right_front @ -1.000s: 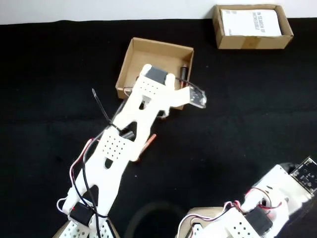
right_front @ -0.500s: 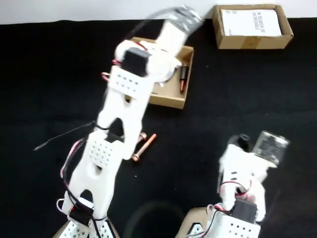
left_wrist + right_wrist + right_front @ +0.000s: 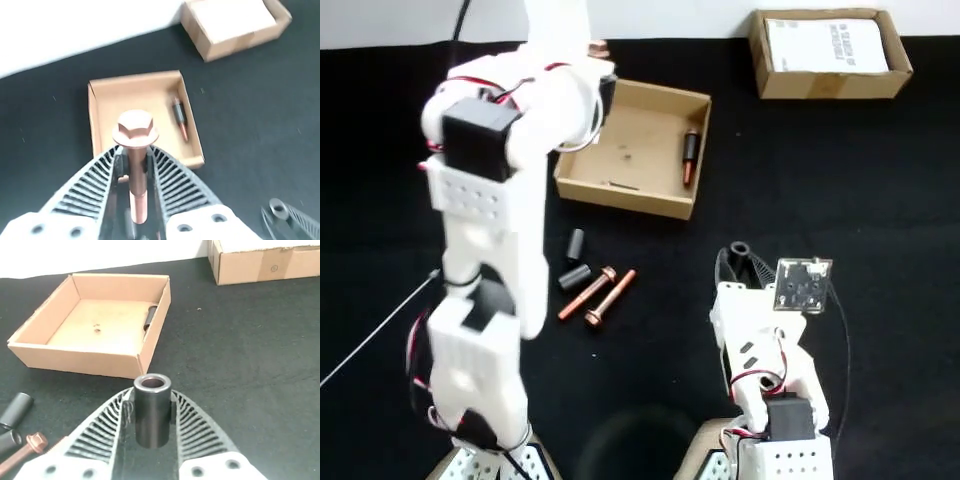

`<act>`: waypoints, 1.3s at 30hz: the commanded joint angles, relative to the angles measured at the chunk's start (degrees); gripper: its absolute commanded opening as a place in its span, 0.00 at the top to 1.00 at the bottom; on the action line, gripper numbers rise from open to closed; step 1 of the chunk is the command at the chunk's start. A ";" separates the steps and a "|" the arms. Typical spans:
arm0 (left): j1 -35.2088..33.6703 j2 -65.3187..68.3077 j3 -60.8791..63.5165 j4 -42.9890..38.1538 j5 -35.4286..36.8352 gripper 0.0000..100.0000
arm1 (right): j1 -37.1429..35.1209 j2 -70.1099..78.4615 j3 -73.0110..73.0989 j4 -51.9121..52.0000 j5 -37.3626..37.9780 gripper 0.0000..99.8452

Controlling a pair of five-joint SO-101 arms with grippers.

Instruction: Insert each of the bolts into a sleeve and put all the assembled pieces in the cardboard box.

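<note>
Left gripper [image 3: 135, 155] tight around a bolt [image 3: 135, 129], right gripper [image 3: 151, 399] tight around a sleeve [image 3: 151, 421]; printed sheet [image 3: 825, 45] in the far box [image 3: 832, 86] illegible.

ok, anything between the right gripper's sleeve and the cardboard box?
Nothing. In the right wrist view, bare black table runs from the sleeve held in the right gripper to the cardboard box; the high view agrees.

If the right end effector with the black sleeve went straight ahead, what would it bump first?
Most likely the cardboard box: its near wall lies just ahead of the right end effector and the sleeve it holds, with bare table between. Depth is hard to judge.
</note>
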State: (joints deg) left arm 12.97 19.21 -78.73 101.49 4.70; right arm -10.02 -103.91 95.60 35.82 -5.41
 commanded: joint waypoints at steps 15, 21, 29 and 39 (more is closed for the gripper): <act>8.48 -35.91 68.97 -26.11 7.12 0.99 | -8.92 -0.40 7.96 -8.13 -0.53 0.99; 8.13 -36.00 80.92 -44.22 17.85 0.99 | -13.67 -0.40 7.96 -9.10 -0.62 0.99; 12.79 -36.35 88.13 -53.36 22.86 0.99 | -14.02 -0.40 7.96 -9.01 -0.62 0.99; 19.12 -40.57 87.52 -53.63 22.59 0.99 | -14.02 -0.40 7.96 -9.01 -0.62 0.99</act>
State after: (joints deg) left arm 31.08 -17.54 9.89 49.01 27.12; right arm -23.56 -103.91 95.60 27.91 -5.58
